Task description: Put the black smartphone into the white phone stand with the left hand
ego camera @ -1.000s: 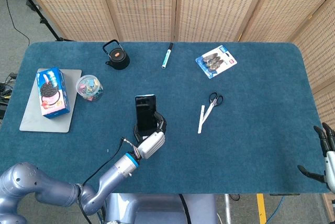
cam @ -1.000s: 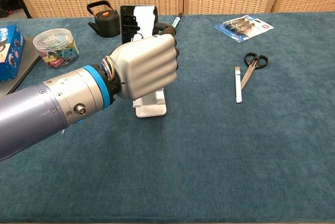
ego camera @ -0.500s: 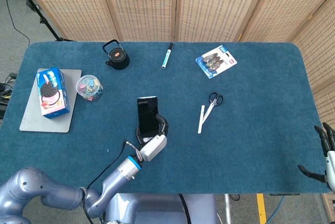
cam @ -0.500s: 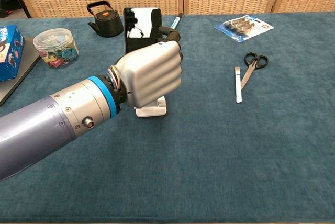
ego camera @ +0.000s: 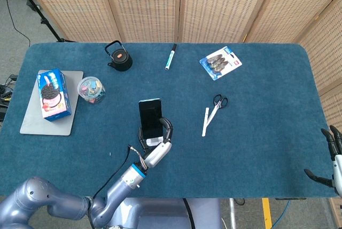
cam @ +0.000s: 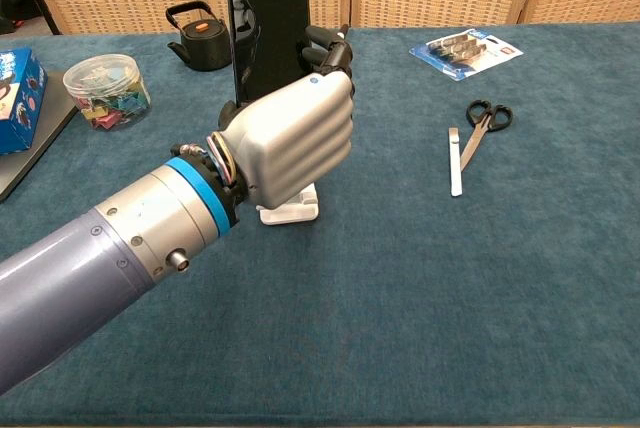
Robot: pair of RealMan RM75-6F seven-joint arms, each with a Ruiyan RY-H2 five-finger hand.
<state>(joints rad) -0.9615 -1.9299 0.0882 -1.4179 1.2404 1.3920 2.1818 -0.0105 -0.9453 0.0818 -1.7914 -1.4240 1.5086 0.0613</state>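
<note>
My left hand [cam: 290,143] grips the black smartphone [cam: 266,36] upright, fingers wrapped around its lower part, directly above the white phone stand [cam: 288,205] near the table's middle. My right hand [ego camera: 331,159] rests at the near right edge, fingers spread, holding nothing.

You have the left hand [cam: 290,138] near the table's middle, holding the smartphone [cam: 268,36] upright just above the phone stand [cam: 290,205]. Far left of it you see the kettle [ego camera: 119,58] and the clip jar [ego camera: 91,89]. To its right lie the scissors [ego camera: 219,102].
</note>
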